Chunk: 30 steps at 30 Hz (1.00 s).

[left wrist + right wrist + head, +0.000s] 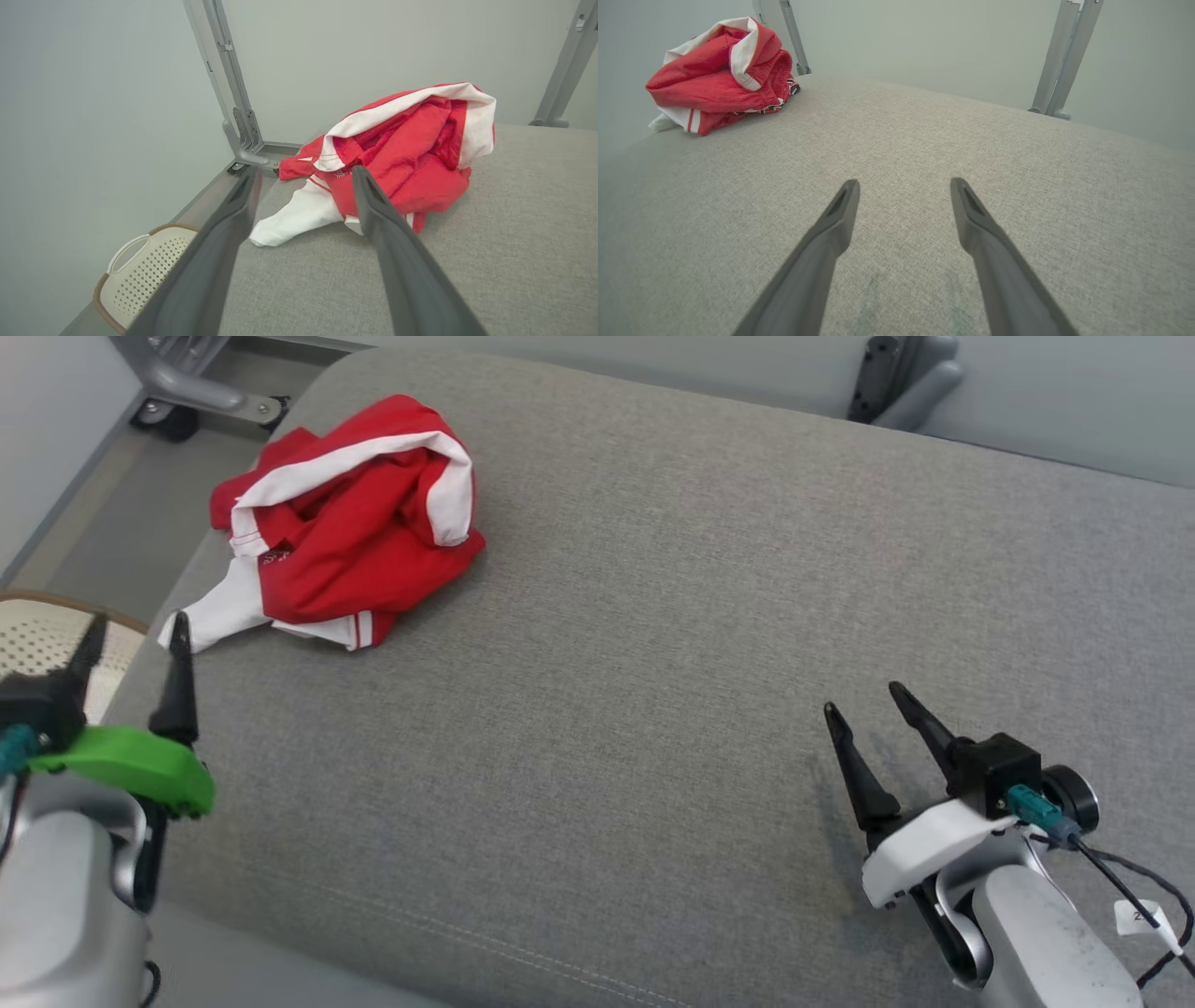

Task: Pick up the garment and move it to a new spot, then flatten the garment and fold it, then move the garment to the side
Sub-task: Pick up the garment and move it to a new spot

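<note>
Grey fabric worktop (pixel 653 616), pale walls (pixel 70 93): one crumpled red-and-white garment (pixel 350 518), one cream perforated basket (pixel 140 275); left gripper (pixel 135 621) and right gripper (pixel 862 698) spread wide.

A grey fabric cushion (pixel 653 616) has a stitched seam near its front edge. Off its left edge, lower down, sits a white perforated basket (pixel 140 275) (brown rim, 1 handle showing). 2 grey metal frame posts (pixel 233 93) rise behind, against a pale wall (pixel 350 46).
</note>
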Available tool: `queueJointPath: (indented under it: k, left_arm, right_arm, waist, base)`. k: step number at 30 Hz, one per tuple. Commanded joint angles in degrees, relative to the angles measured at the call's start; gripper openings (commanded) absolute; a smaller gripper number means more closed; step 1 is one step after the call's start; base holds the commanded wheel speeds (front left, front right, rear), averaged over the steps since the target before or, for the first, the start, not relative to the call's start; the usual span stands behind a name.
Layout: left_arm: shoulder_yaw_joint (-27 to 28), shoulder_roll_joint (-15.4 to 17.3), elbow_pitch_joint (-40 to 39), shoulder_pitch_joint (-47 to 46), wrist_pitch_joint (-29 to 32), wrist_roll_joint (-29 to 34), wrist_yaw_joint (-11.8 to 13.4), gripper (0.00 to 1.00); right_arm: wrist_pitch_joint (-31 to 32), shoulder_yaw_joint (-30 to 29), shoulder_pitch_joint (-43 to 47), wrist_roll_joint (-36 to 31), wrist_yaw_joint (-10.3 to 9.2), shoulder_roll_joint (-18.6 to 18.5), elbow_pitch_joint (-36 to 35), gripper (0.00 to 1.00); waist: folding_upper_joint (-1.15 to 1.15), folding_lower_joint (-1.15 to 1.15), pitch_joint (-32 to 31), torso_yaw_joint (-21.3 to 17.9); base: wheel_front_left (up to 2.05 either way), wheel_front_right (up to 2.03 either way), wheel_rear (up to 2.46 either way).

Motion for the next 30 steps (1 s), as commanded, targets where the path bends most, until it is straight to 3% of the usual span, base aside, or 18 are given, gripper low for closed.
queueJointPath:
  k: [1, 5, 13, 20, 30]
  left_arm:
    - [-1.41, 1.73, 1.94, -3.23, 0.04, -2.02, 0.06, 1.00]
    - [-6.43, 6.36, 6.93, -9.71, 1.02, -7.23, 0.07, 1.00]
    - [-13.20, 10.80, 14.64, -15.91, 4.13, -13.38, 0.08, 1.00]
    - [-12.26, 12.01, 25.36, -20.41, 5.04, -14.81, 2.19, 1.00]
    - [-8.19, 11.92, 30.64, -24.57, 1.38, -19.08, 2.50, 1.00]
  right_arm:
    - [-0.18, -0.17, -1.34, 0.18, -0.04, -0.62, -0.77, 1.00]
    - [-0.19, 0.12, -2.33, 0.04, -0.04, -1.50, -1.79, 1.00]
    - [-0.18, -1.52, -2.64, -0.04, -0.04, -2.94, -3.06, 1.00]
    - [-0.18, -3.47, -3.40, 0.26, -0.04, -3.45, -4.72, 1.00]
    - [-0.18, -4.37, -4.22, 0.73, -0.04, -3.79, -5.93, 1.00]
  waist:
    - [0.00, 0.00, 3.37, -3.98]
    - [0.00, 0.00, 5.19, -7.09]
    - [0.00, 0.00, 8.40, -11.27]
    - [0.00, 0.00, 12.25, -14.57]
    - [0.00, 0.00, 15.45, -16.37]
  base:
    - [0.00, 0.00, 0.00]
    - [0.00, 0.00, 0.00]
    - [0.00, 0.00, 0.00]
    - [0.00, 0.00, 0.00]
    - [0.00, 0.00, 0.00]
